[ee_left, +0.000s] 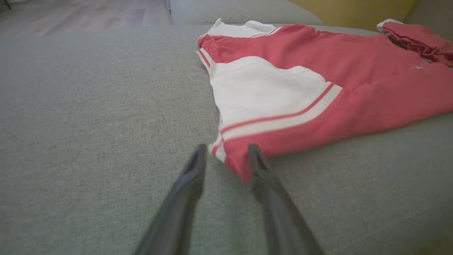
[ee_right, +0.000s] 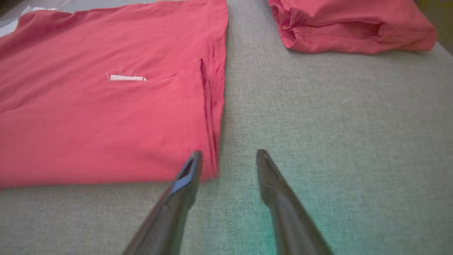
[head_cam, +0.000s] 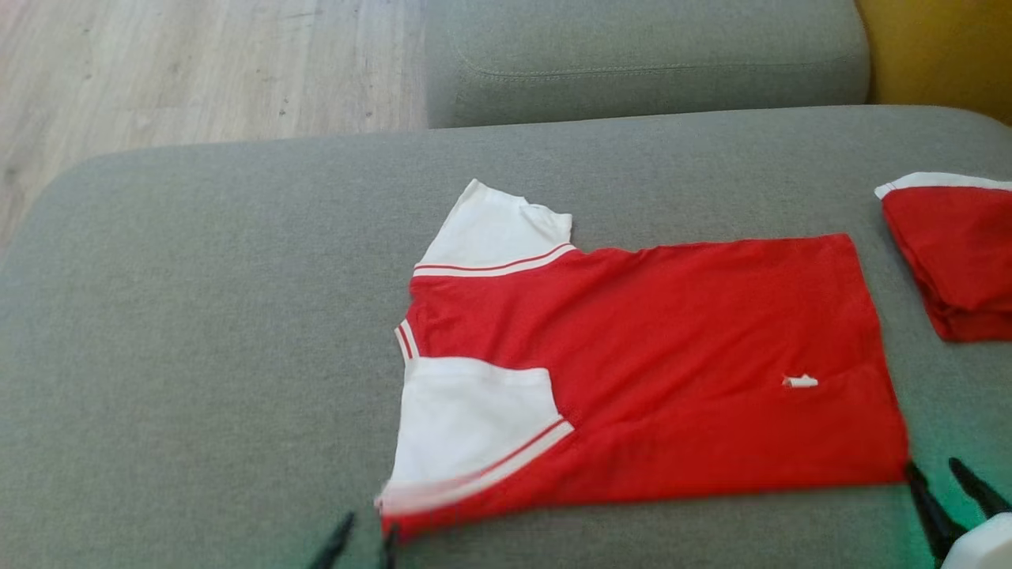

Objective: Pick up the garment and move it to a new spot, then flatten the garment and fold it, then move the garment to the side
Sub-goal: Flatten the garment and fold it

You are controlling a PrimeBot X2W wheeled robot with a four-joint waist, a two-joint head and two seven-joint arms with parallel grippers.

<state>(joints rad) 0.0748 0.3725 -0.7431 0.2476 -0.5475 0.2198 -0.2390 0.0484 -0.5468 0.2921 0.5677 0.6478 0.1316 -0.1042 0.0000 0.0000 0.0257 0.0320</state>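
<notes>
Head view: wide grey fabric sofa cushion (head_cam: pixel 198 316), wood floor (head_cam: pixel 158 71) beyond. Red short-sleeved shirt with white striped sleeves (head_cam: pixel 672 356) lies flat mid-cushion. It looks folded lengthwise, with the near sleeve lying on top. Second bundled red garment (head_cam: pixel 949 261) sits just off the shirt's hem side. Left pincer (head_cam: pixel 368 533) at the shirt's near collar corner, right pincer (head_cam: pixel 937 474) at its near hem corner, probably one per corner to keep the fold edge straight.

Left wrist view: fingers apart, shirt corner between the tips, not clamped.

Right wrist view: fingers apart, left tip at the hem corner, right over bare cushion. Small white tag (ee_right: pixel 127 78) on the shirt, cloth mostly smooth.
</notes>
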